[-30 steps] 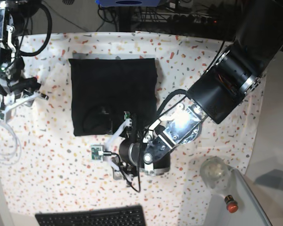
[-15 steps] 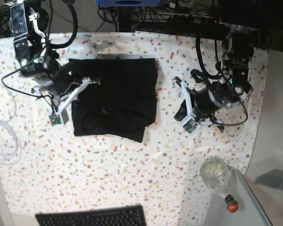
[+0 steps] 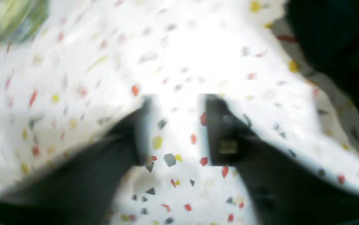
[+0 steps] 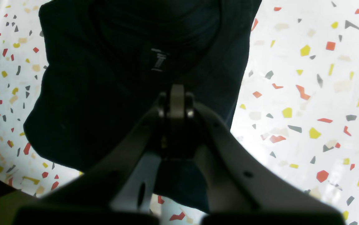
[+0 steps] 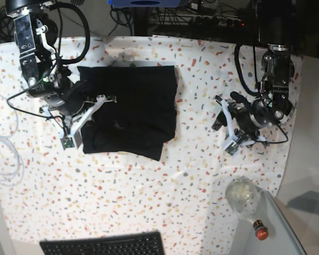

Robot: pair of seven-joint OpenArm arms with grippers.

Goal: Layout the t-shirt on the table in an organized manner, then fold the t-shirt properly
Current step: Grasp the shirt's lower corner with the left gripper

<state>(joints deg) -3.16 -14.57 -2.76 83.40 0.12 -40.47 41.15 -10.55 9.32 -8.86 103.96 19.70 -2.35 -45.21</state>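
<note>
The black t-shirt [image 5: 130, 109] lies folded into a rough rectangle on the speckled table [image 5: 149, 186], with one corner poking out at its near right. My right gripper [image 5: 107, 98] reaches over the t-shirt's left part. In the right wrist view the right gripper [image 4: 177, 93] is shut just above the t-shirt [image 4: 104, 78], below its pale label [image 4: 157, 61]; no cloth shows between the fingers. My left gripper [image 5: 223, 112] hovers over bare table to the right of the t-shirt. In the blurred left wrist view the left gripper [image 3: 176, 125] is open and empty, with the t-shirt [image 3: 338, 37] at the upper right.
A black keyboard [image 5: 103, 245] lies at the near edge. A clear glass jar [image 5: 242, 195] and a grey box with a red button [image 5: 261, 231] stand at the near right. A white cable [image 5: 5, 159] loops at the left.
The left arm has pulled back from the t-shirt's near edge to the right side of the table. The right arm has swung in from the left and over the t-shirt.
</note>
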